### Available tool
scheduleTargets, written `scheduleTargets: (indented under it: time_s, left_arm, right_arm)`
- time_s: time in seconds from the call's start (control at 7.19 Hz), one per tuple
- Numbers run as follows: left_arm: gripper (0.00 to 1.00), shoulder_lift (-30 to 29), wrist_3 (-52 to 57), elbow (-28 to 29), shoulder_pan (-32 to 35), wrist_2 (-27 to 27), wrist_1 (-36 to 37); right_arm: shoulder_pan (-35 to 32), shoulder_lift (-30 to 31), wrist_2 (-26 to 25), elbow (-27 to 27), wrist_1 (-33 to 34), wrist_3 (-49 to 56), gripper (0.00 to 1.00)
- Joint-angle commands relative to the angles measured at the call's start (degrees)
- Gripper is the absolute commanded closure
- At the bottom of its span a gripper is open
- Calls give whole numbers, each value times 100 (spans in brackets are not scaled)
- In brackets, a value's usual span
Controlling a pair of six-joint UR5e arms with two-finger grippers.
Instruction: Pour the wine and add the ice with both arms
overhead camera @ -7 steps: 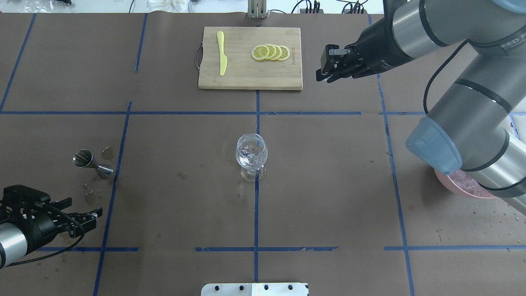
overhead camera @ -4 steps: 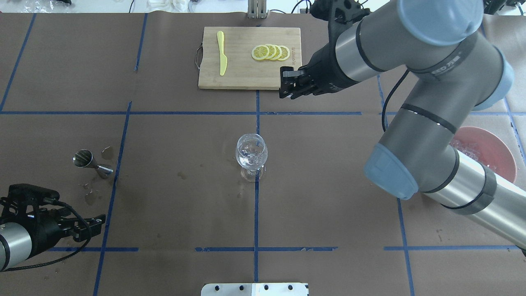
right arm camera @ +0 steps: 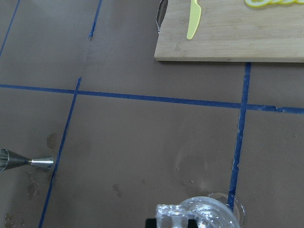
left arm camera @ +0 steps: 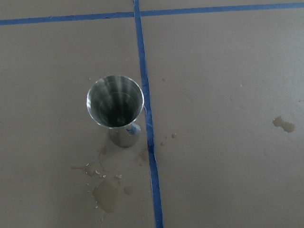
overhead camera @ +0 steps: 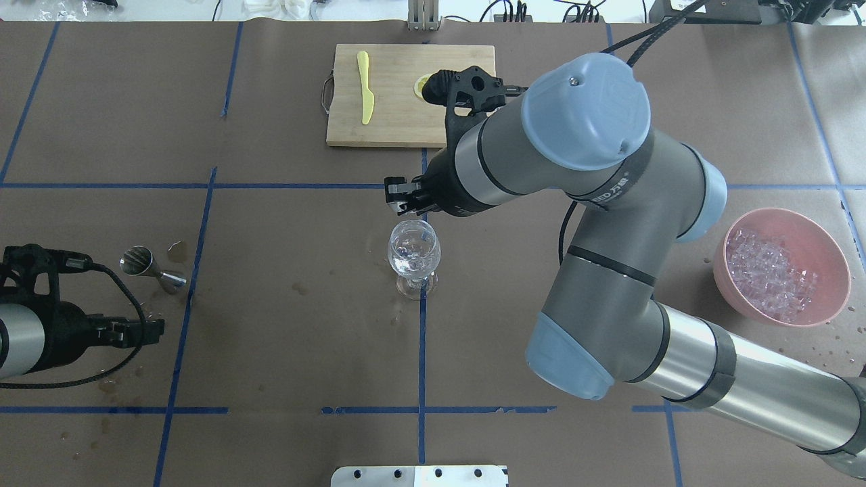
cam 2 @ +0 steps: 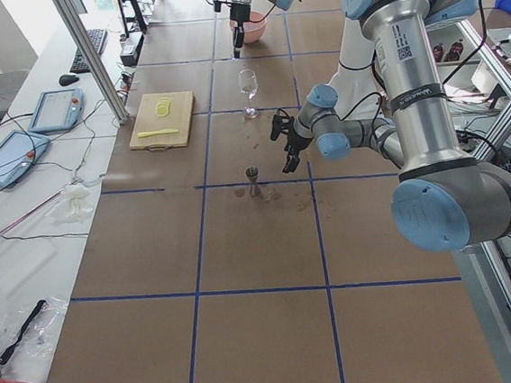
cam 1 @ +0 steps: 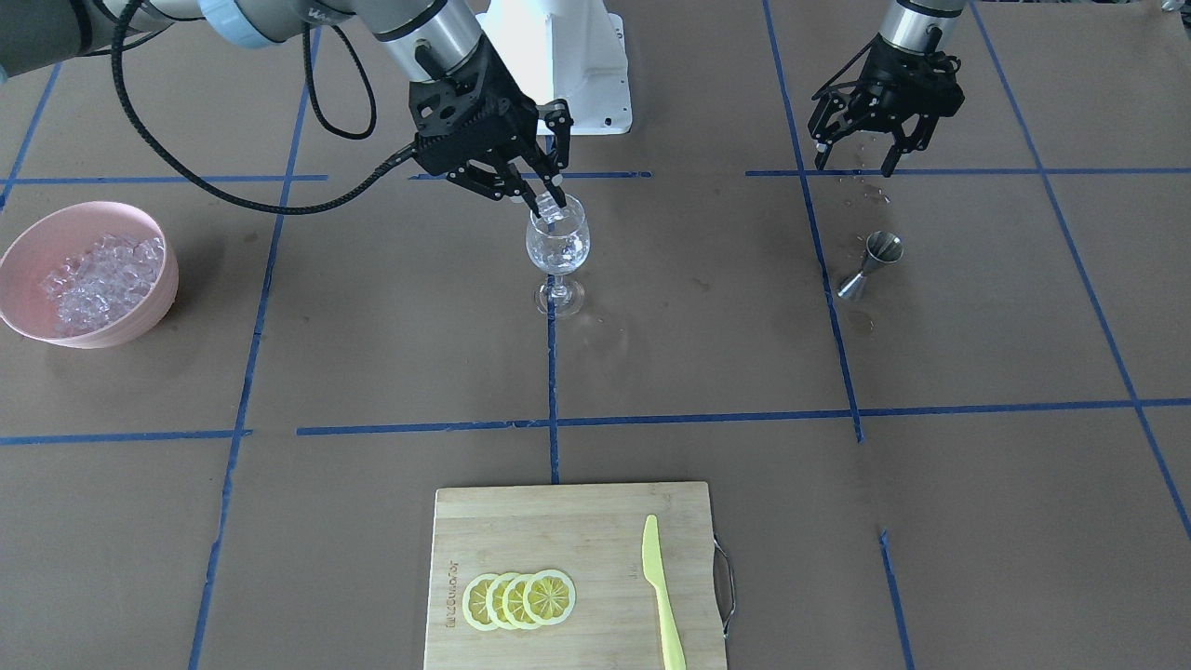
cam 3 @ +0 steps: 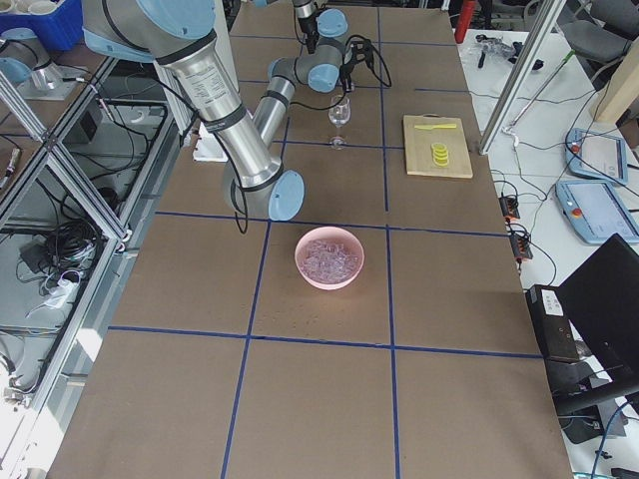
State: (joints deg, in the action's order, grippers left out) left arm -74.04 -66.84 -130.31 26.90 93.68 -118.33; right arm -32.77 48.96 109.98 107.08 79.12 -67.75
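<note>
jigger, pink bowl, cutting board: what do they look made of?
Jigger: metal, likely stainless steel; brushed silver with streaky reflections inside the cup.
Pink bowl: matte, opaque, even colour; probably plastic, though ceramic can't be ruled out.
Cutting board: wood or bamboo; pale tan with parallel strip grain.

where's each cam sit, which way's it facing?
Front-facing: across table, facing robot; left gripper, right gripper.
Overhead: behind robot, looking down; right arm over wine glass.
Exterior left: table's left end; left arm near.
Exterior right: table's right end; right arm near.
Left wrist: down on jigger; no jaws.
Right wrist: down past ice cube in its jaws.
Both wrist views share the jigger.
</note>
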Motion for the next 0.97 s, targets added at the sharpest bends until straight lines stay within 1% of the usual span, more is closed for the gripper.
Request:
scheduleTargets:
  time_s: [0.0, 0.14, 0.28, 0.56, 0.69, 0.83]
  left_arm:
    - [0, -398, 1027, -153, 1205, 770, 631]
    - [0, -827, 1503, -153, 1708, 966, 1210]
    - [0, -1127, 1629, -162, 1843, 985, 1607]
    - [0, -1165, 1639, -171, 1906, 985, 1655]
    - [0, -1165, 1883, -171, 2028, 985, 1733]
    - [0, -1244, 2399, -162, 2360, 985, 2126]
  right_arm:
    - [139, -80, -38, -65, 200, -2, 100]
    - [157, -89, -12, -12, 470, -2, 100]
    - [157, -89, 6, 14, 577, -2, 100]
    - [157, -89, 15, 41, 727, -2, 100]
    - [157, -97, -3, 23, 728, -2, 58]
    - [157, -98, -47, 32, 728, -2, 1]
